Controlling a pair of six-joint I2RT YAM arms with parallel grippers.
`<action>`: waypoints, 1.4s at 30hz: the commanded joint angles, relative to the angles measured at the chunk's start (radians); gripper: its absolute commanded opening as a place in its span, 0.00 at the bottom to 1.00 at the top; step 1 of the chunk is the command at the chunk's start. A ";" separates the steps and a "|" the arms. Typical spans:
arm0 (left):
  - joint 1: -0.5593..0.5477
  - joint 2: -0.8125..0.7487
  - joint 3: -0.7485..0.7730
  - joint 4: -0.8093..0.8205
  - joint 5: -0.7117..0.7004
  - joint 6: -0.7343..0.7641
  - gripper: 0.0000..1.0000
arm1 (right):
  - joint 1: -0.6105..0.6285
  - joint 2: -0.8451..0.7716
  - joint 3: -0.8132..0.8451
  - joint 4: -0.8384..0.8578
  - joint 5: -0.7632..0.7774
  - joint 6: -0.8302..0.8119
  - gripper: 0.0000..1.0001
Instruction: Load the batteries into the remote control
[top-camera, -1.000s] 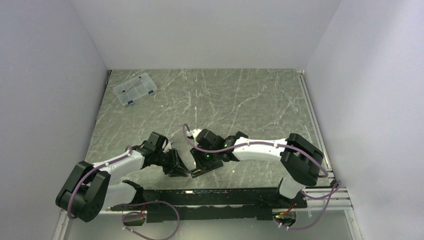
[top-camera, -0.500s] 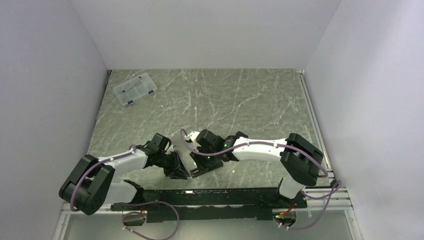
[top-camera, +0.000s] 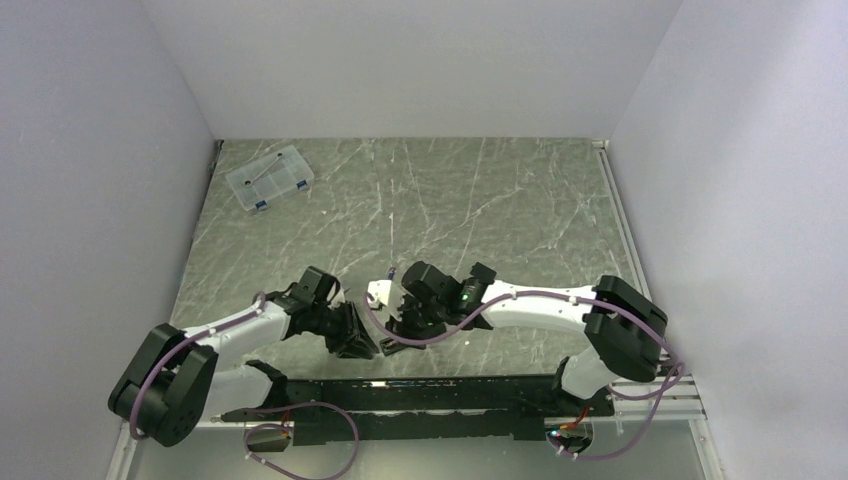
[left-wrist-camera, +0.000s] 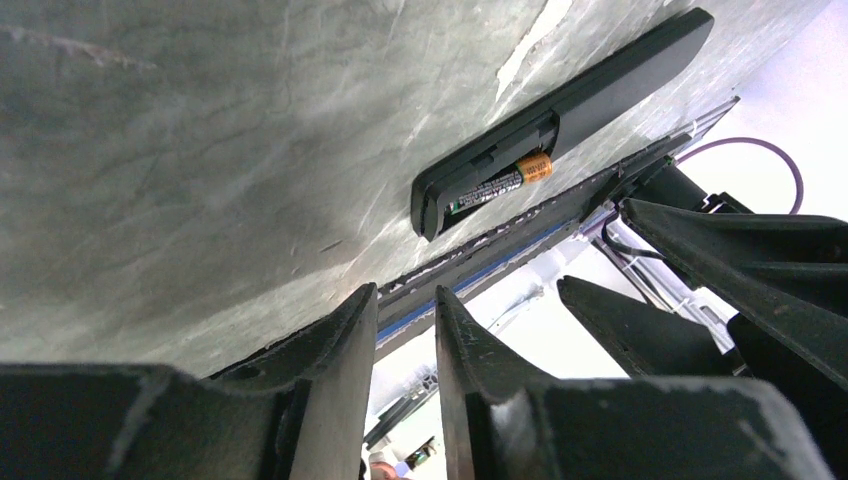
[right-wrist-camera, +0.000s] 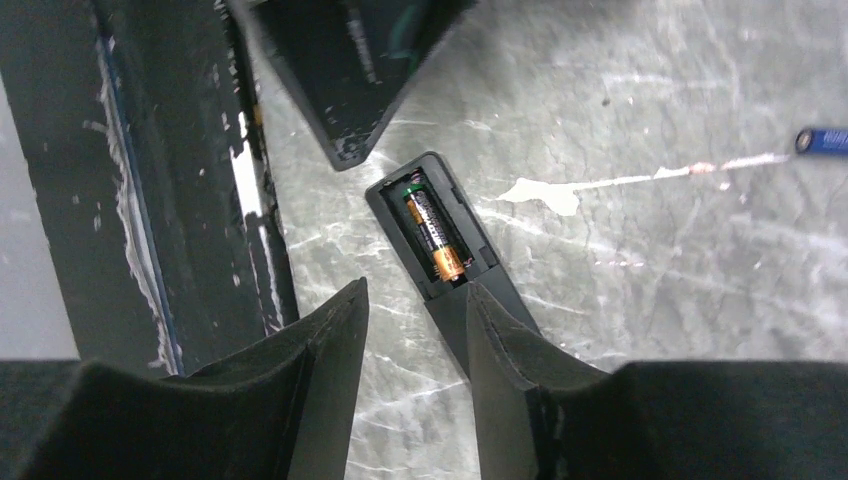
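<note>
The remote control (right-wrist-camera: 455, 262) lies flat on the marble table with its battery compartment uncovered. One of the batteries (right-wrist-camera: 436, 235), dark with a gold end, sits inside it and also shows in the left wrist view as a battery (left-wrist-camera: 500, 180) in the remote control (left-wrist-camera: 600, 85). A blue-banded battery (right-wrist-camera: 824, 140) lies loose on the table at the right edge of the right wrist view. My right gripper (right-wrist-camera: 415, 292) hovers open over the remote's closed half, holding nothing. Beside the remote's open end, my left gripper (left-wrist-camera: 405, 305) stands with a narrow empty gap. In the top view both grippers meet near the front, and the remote's open end shows between them.
A clear plastic compartment box (top-camera: 269, 178) stands at the far left corner of the table. A black rail (top-camera: 420, 392) runs along the table's near edge, close to the remote. The left gripper's fingers (right-wrist-camera: 345, 75) reach into the right wrist view just beyond the remote.
The right arm has swung, its wrist turning over the remote. The left arm has barely shifted.
</note>
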 joint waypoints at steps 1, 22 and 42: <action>-0.003 -0.069 0.011 -0.065 -0.022 0.040 0.35 | 0.005 -0.055 -0.025 0.054 -0.076 -0.268 0.45; -0.003 -0.254 -0.030 -0.141 -0.009 0.017 0.40 | -0.007 0.078 0.071 -0.077 -0.101 -0.594 0.33; -0.003 -0.209 -0.038 -0.107 0.002 0.027 0.40 | -0.016 0.144 0.102 -0.072 -0.112 -0.584 0.31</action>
